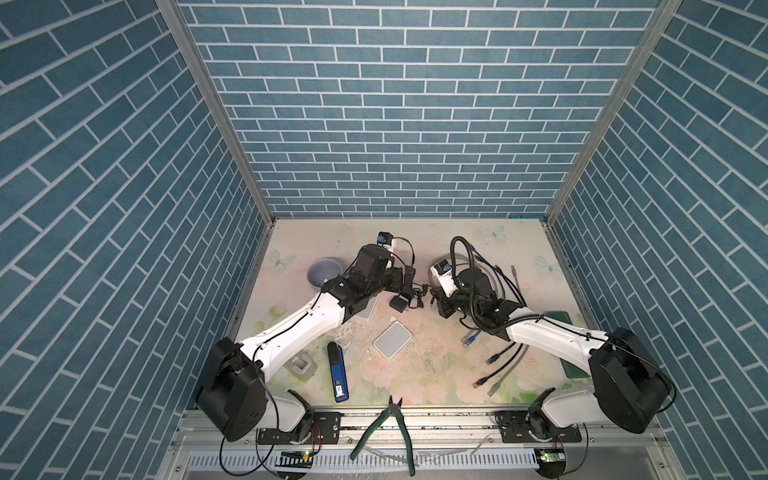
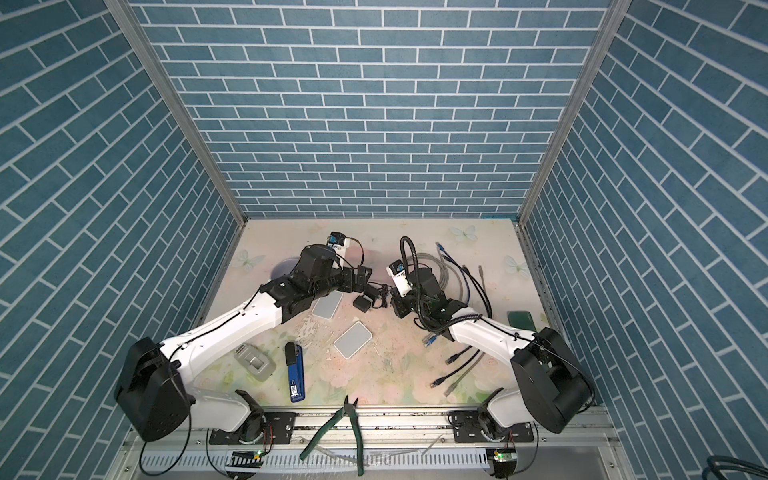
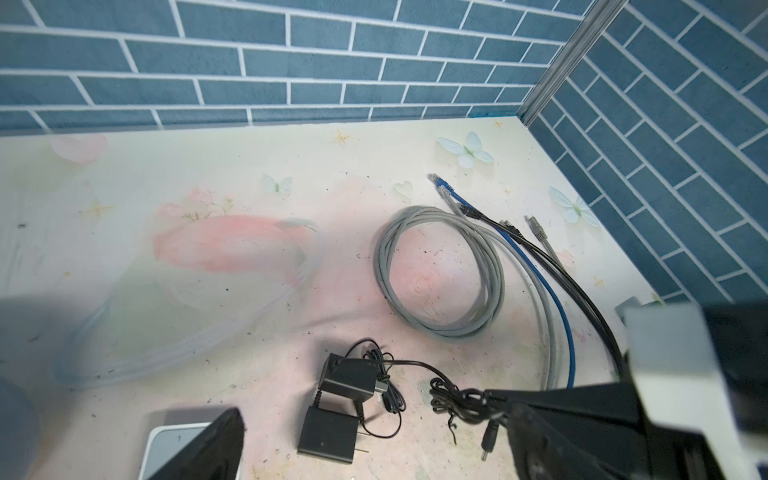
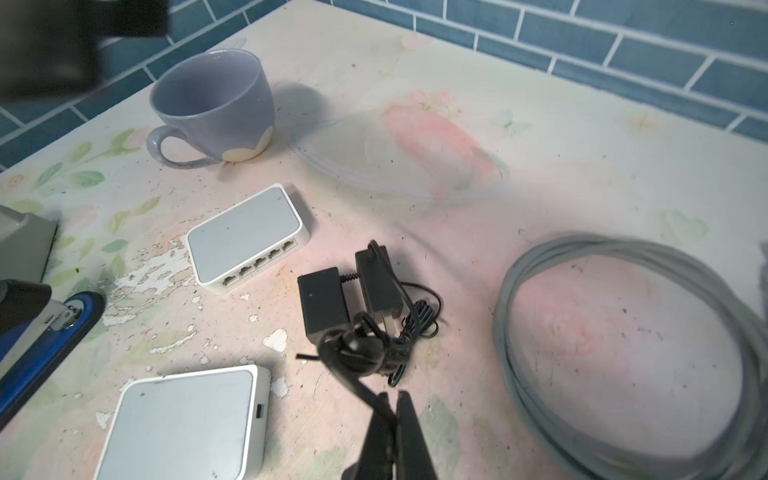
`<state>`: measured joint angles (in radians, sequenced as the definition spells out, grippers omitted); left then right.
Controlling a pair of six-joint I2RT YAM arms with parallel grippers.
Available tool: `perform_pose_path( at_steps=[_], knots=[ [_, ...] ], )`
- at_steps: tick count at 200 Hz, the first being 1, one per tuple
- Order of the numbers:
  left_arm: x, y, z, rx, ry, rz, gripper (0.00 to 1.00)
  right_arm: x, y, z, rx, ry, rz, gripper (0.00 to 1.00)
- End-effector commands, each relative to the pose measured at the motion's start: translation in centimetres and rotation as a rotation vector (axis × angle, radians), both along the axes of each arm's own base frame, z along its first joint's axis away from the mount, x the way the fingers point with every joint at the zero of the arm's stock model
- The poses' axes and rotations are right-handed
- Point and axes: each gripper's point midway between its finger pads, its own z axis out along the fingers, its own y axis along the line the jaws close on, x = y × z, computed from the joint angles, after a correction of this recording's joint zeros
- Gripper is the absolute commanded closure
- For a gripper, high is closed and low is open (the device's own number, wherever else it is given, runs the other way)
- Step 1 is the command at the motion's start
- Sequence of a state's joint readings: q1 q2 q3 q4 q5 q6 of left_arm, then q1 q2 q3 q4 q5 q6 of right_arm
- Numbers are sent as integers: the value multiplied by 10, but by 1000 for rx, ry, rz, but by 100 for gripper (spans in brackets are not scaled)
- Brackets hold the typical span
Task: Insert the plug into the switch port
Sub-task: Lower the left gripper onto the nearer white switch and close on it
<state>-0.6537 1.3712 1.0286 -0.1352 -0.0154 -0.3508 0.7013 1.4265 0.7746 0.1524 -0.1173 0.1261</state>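
Plug (image 3: 487, 443): small black barrel, dangling off a thin black cord (image 3: 455, 400), not in any port. Can't tell if its tip touches the table (image 3: 249, 174). Right gripper (image 4: 392, 405) is clenched on the cord, with bunched loops just past its fingertips in the right wrist view. The cord leads to two black adapters (image 3: 347, 378) lying side by side on the table, just beside the plug, between the two grippers.

Switch (image 4: 245, 237): white, flat on the table. Its row of ports (image 4: 259, 262) faces the adapters, all empty. It is near the adapters and apart from the plug. In both top views it's half under the left arm.

Left gripper (image 1: 406, 277) is released and holds nothing. Both fingers show in the left wrist view, spread wide apart, with a switch corner beside the left one.

Second switch (image 4: 187, 419) lies nearer the robot base, apart from the first. Mug (image 4: 212, 95) is upright beyond the switch. Grey coil (image 3: 440, 270) lies behind the right gripper, with loose blue and black cables beside it. Stapler (image 1: 337, 372) and pliers (image 1: 386, 428) are at the front edge.
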Motion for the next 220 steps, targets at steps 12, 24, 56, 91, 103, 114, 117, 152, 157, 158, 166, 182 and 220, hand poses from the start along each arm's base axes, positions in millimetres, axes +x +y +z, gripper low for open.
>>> perform_pose_path(
  at_steps=[12,24,56,91,103,114,117,152,157,158,166,182,220],
  knots=[
    [-23,15,-17,120,-35,-24,0,4,2,6,82,154,-87,100],
    [-39,12,-26,169,-37,-69,0,6,-1,8,85,171,-113,100],
    [-76,13,-63,287,83,-140,0,11,-9,13,81,195,-169,100],
    [-103,15,-101,400,212,-148,0,13,-14,17,60,216,-204,100],
    [-110,17,-113,443,253,-152,1,13,-15,17,57,218,-204,100],
    [-115,18,-122,475,292,-155,1,16,-19,17,47,208,-223,100],
    [-116,18,-126,483,304,-156,1,15,-19,17,48,208,-223,100],
    [-129,17,-150,522,410,-184,1,16,-23,15,38,207,-230,100],
    [-130,17,-152,525,419,-187,1,16,-24,15,36,205,-232,100],
    [-130,17,-152,525,420,-187,1,16,-24,15,37,207,-232,100],
    [-131,18,-155,536,432,-187,1,17,-26,14,33,204,-234,100],
    [-132,20,-160,560,453,-186,1,16,-27,12,29,206,-233,100],
    [-131,15,-171,585,492,-194,1,15,-26,12,33,212,-226,100]
  ],
)
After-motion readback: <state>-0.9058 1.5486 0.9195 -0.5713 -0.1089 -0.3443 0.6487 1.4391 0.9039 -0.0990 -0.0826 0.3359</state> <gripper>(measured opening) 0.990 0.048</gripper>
